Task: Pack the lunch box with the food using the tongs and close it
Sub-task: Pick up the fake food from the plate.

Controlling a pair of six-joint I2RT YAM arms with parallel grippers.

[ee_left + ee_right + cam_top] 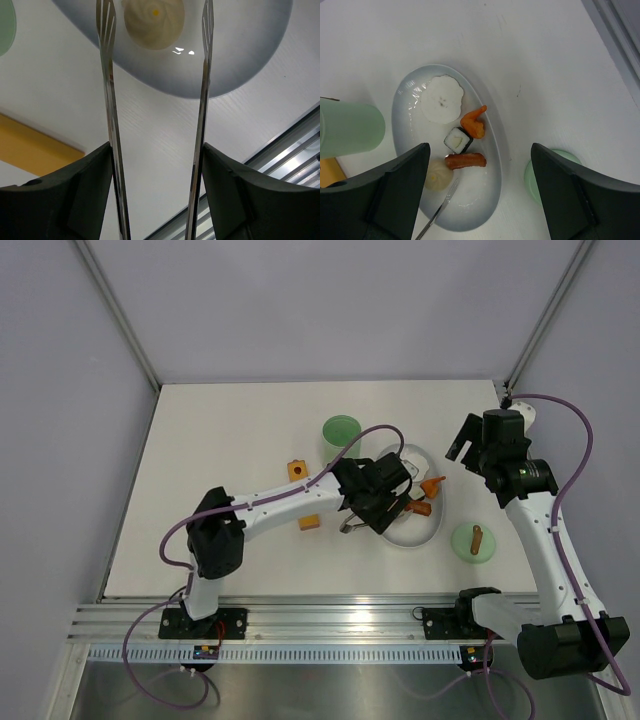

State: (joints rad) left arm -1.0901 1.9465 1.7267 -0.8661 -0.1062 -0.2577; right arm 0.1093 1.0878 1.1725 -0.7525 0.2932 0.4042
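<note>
Nearest the bases we see the lid lying flat on the table, brown handle up, just right of the plate. Left gripper is clamped on the tongs. Its 2 fingers press the outer sides of the 2 metal arms, which stand parted. The tong tips reach over the plate's near end. The bun lies between them, slightly past the tips; we can't tell if they touch it. Going up the plate we get the sausage, the dark-and-white cube, the orange piece, and the flat white piece at the far end. Right gripper hovers to the right of the plate, fingers spread wide, holding nothing. Orange block lies left of the plate, by the left arm. Farthest, the lunch box stands upright and uncovered, just beside the plate's far left rim.
</note>
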